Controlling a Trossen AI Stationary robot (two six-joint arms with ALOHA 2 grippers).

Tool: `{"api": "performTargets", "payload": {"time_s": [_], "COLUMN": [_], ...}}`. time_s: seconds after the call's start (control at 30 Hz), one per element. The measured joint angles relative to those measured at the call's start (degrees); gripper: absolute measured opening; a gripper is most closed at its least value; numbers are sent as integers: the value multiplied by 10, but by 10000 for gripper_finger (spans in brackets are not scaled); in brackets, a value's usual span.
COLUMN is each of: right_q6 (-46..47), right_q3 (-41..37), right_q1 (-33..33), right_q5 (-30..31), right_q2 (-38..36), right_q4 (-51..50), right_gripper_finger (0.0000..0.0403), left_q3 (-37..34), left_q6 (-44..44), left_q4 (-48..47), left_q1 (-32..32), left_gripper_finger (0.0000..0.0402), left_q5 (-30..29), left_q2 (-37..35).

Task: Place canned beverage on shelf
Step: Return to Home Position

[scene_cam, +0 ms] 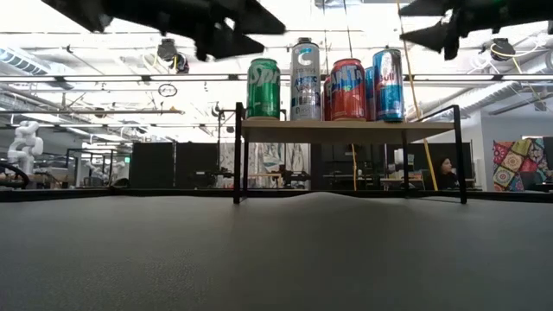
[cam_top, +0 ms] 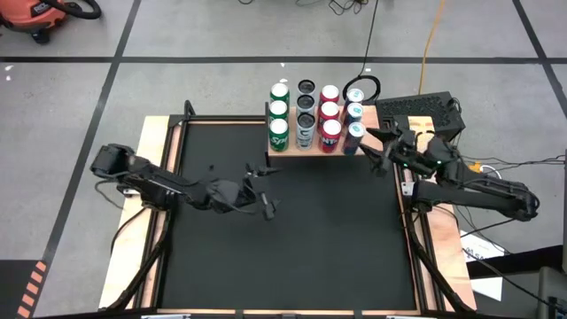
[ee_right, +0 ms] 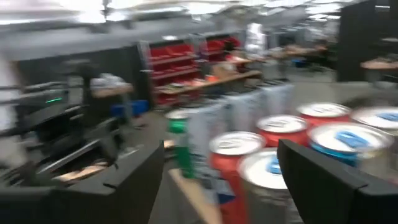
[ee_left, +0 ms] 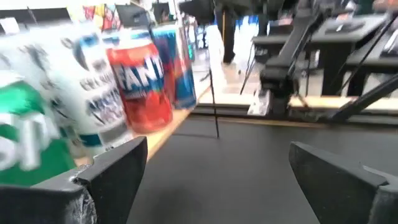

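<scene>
Left gripper: I am holding my left gripper (cam_top: 265, 190) above the black mat (cam_top: 292, 248), a little in front of the shelf's left end. Its fingers are spreading wide and are carrying nothing.
Left wrist view: I am looking past my two parted fingers along the front of the shelf, with a green can, a silver can and a red can showing close by and blue ones behind them.
Right gripper: I am hovering my right gripper (cam_top: 373, 148) just beside the shelf's right end, next to the blue cans. Its fingers are also standing well apart, gripping nothing.
Right wrist view: I am looking down between my open fingers onto the can tops.
Shelf: the shelf (scene_cam: 346, 130) is standing at the far edge of the mat, its light-wood top resting on thin black legs.
Cans: all are standing upright on the shelf in four columns, each three deep.
Order from left to right: green cans (cam_top: 279, 115), silver cans (cam_top: 306, 120), red cans (cam_top: 330, 120), blue cans (cam_top: 354, 124).
Blue cans: they are sitting at the right end of the row, touching or nearly touching the red ones.
Low view: both my arms are showing only along the top edge, above the cans.
</scene>
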Motion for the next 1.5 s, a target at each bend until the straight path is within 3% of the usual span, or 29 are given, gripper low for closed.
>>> {"api": "performTargets", "payload": {"time_s": [0.13, 0.27, 0.57, 0.8, 1.17, 1.3, 1.5], "right_q6": [-8, -23, -68, -66, -53, -41, -39], "right_q3": [0, 0, -1, -2, -92, -114, -155], "right_q1": [25, 73, 210, 247, 257, 257, 257], "right_q5": [-78, -128, -95, -48, -32, -18, -16], "right_q2": [-36, -50, -37, -87, -236, -237, -240], "right_q4": [-17, -45, -71, -148, -151, -159, -104], "right_gripper_finger": [268, 211, 86, 43, 40, 40, 40], "left_q3": [-51, -108, -226, -306, -328, -331, -391], "left_q6": [9, 20, 33, 33, 15, 15, 6], "left_q4": [1, -2, -4, -7, -132, -170, -132], "left_q1": [-1, -1, 3, 23, 24, 26, 33], "left_gripper_finger": [368, 313, 136, 10, 11, 11, 11], "left_q5": [0, 1, 10, 24, 72, 74, 76], "left_q2": [-88, -174, -376, -498, -636, -651, -664]}}
